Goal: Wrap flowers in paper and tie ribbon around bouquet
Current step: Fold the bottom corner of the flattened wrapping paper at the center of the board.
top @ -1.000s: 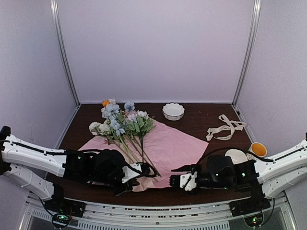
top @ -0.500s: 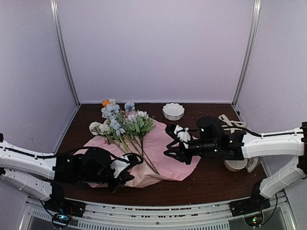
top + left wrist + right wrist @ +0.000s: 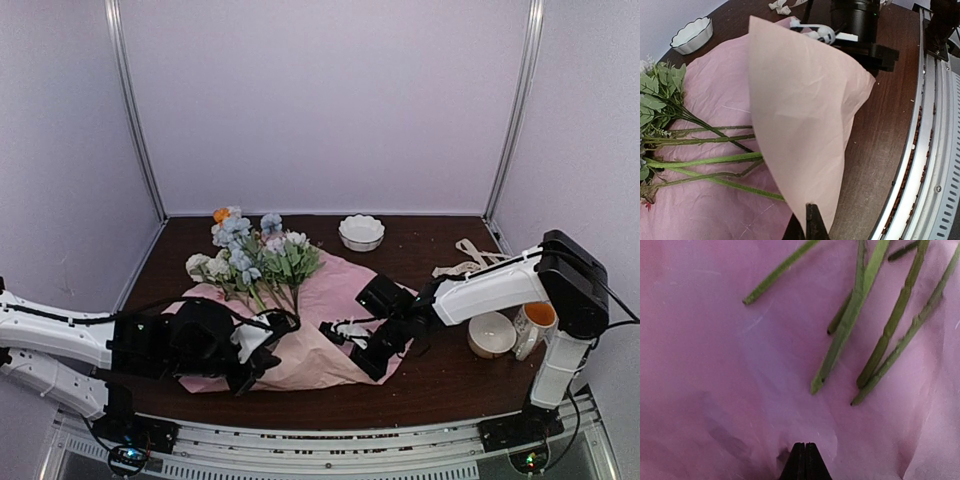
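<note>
Left wrist view: my left claw [image 3: 809,221] is clamped on the thin pale pink crinkly paper sheet [image 3: 800,110]; my right claw [image 3: 805,460] is just over it, holding nothing.

Both arms: white tubular links, black joint housings. L arm [image 3: 60,335] has thin black cable looped over its wrist end; R arm [image 3: 490,285] has chunky black elbow at 3 o'clock. Green LEDs [image 3: 130,455] on bases, 7 & 5 o'clock. L gripper [image 3: 807,222], R gripper [image 3: 805,460]: slim black tapered fingers.
</note>
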